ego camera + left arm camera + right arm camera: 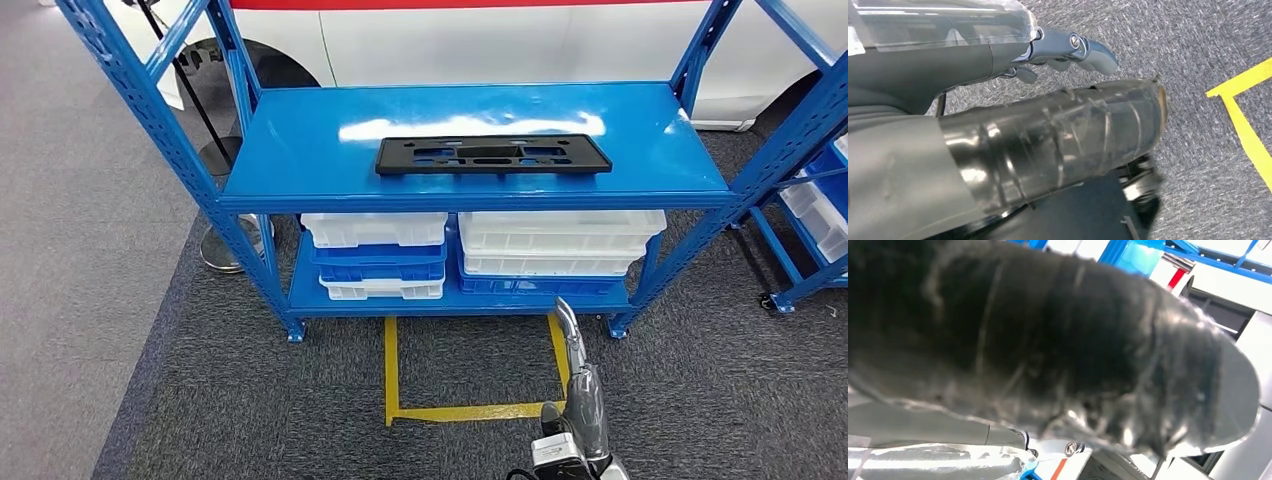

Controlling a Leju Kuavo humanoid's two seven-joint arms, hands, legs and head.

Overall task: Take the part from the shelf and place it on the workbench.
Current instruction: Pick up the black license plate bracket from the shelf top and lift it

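Right hand [572, 340] raised; no legible writing.

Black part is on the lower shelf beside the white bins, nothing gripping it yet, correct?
Not quite. The head view shows the black part lying flat on the upper shelf, not the lower one; the white bins sit on the level below it. The rest holds: nothing grips it, and the right hand is raised in front of the rack.
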